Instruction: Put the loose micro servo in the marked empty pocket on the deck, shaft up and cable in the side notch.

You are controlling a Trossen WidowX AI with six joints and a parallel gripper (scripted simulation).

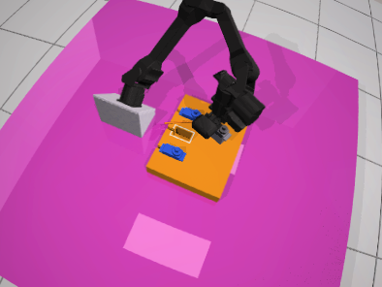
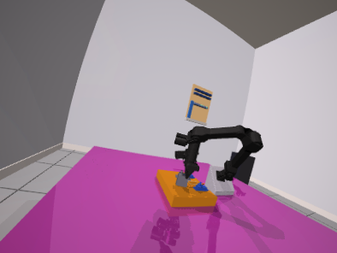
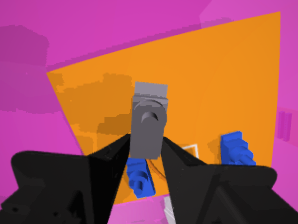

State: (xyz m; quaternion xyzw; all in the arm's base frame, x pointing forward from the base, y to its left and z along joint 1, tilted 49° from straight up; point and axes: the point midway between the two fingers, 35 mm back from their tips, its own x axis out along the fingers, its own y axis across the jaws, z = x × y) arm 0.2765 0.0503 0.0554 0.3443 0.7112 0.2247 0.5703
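The loose grey micro servo (image 1: pixel 222 134) (image 2: pixel 182 179) (image 3: pixel 148 131) stands on the orange deck (image 1: pixel 194 176) (image 2: pixel 192 202) (image 3: pixel 225 65), outside the pocket, its round shaft side facing up. My gripper (image 1: pixel 213 131) (image 2: pixel 187 176) (image 3: pixel 146 139) is low over it, shut on the end of its body nearest the cable, one finger on each side. The thin cable (image 3: pixel 157 171) runs from that end toward the pocket side. The empty pocket (image 1: pixel 184 133) has a white outline, which shows partly in the wrist view (image 3: pixel 196 151) beside the right finger. The servo's underside is hidden.
Two blue servos (image 1: pixel 173 151) (image 3: pixel 139 178) sit in the deck on either side of the pocket; the other one (image 1: pixel 189 113) (image 3: pixel 237 148) also shows. A light grey block (image 1: pixel 121 117) (image 2: pixel 221 186) stands beside the deck, by the arm's lower end.
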